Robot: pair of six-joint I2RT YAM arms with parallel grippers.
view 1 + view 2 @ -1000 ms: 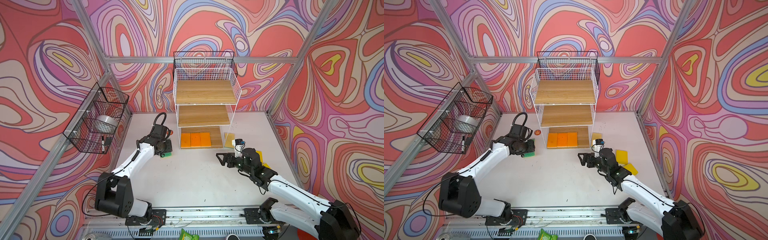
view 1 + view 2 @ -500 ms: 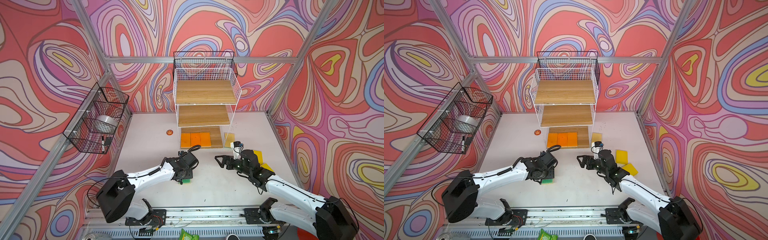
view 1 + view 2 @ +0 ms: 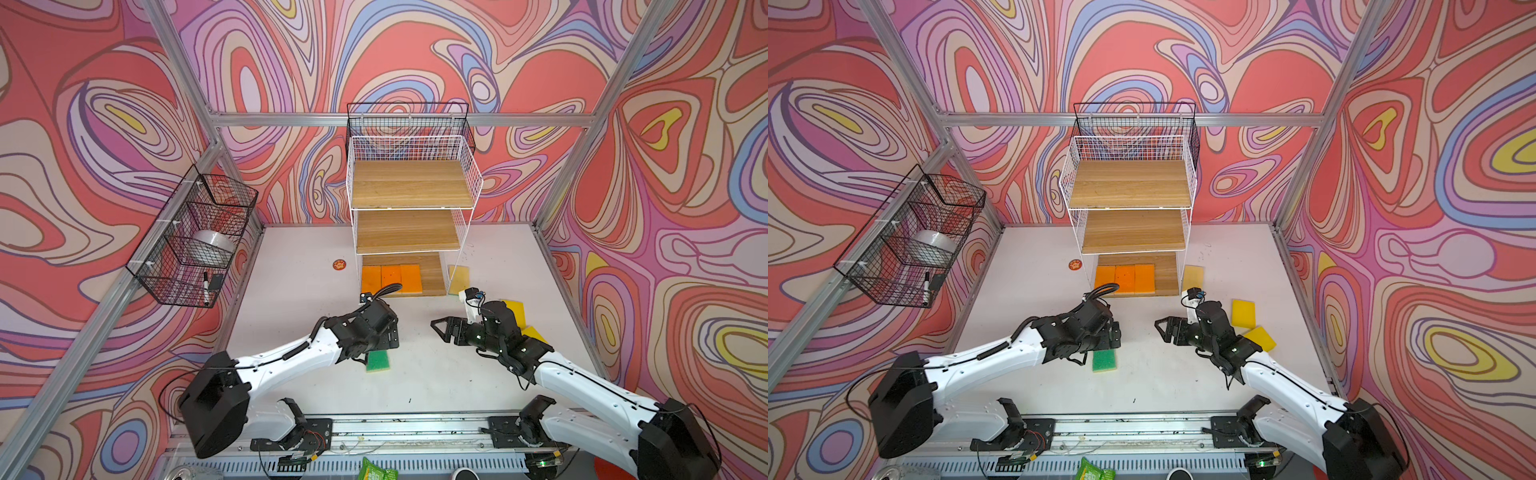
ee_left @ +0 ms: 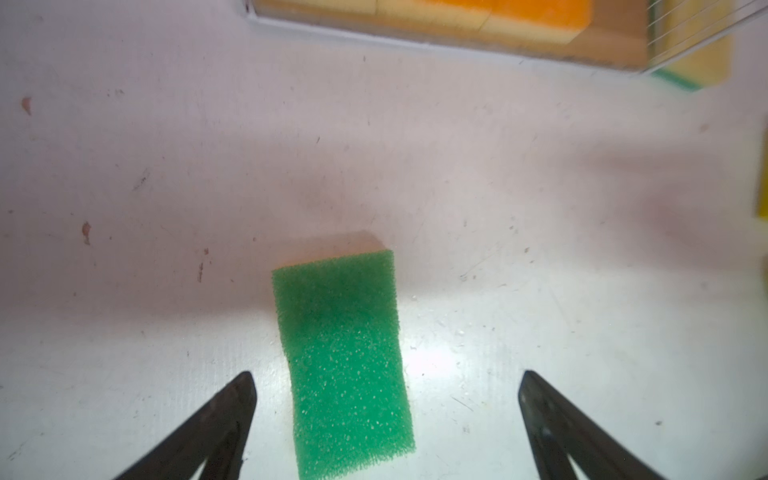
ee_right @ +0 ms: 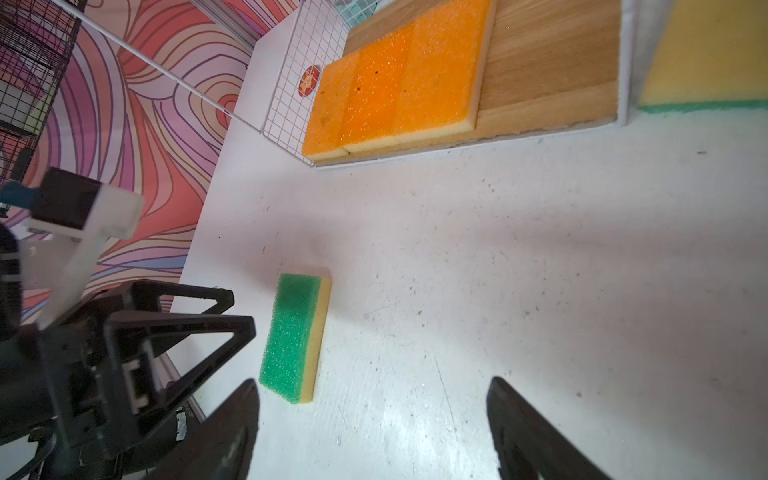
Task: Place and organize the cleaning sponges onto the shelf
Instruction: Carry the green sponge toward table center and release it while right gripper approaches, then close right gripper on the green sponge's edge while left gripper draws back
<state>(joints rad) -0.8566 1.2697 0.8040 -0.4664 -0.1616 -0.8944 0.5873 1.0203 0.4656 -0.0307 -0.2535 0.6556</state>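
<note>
— How many sponges are on the shelf?
— Three orange sponges, side by side on its bottom board. Four more lie on the tabletop: one green sponge in front of the shelf, one pale-backed sponge just beside it on the right arm's side, and two bright yellow sponges farther that way.
— And the arms?
— The left end effector is spread wide over the green sponge, gripping nothing. The right end effector is parted and empty.
</note>
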